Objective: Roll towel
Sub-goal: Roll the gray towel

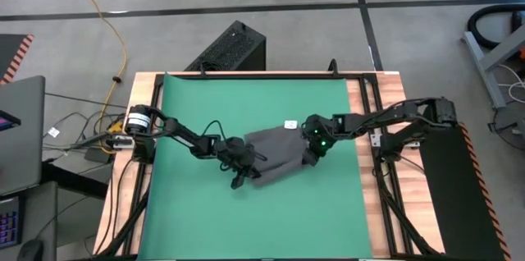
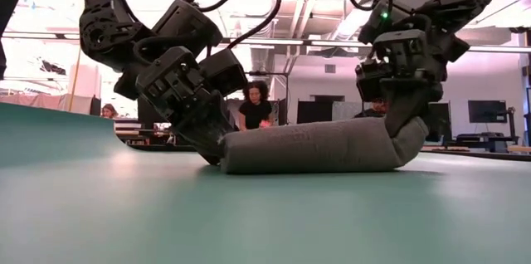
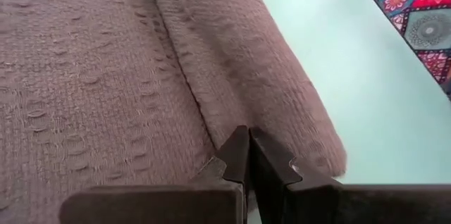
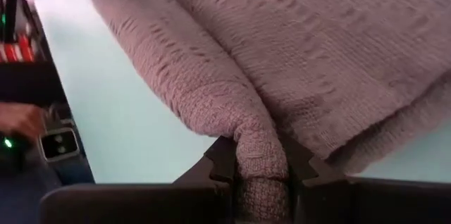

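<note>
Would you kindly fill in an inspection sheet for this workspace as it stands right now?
Surface: green mat over a wooden table.
Job's things: towel, grey, partly rolled at its near edge, white tag at the far edge.
Clutter: nothing seen on the mat.
Grippers: left gripper shut, tips at the roll's fold; right gripper shut on the roll's end, lifting it slightly.
Cables: yellow cord on the floor; wires beside the table's left edge.
Surroundings: black box behind the table; a seated person in the room beyond.
</note>
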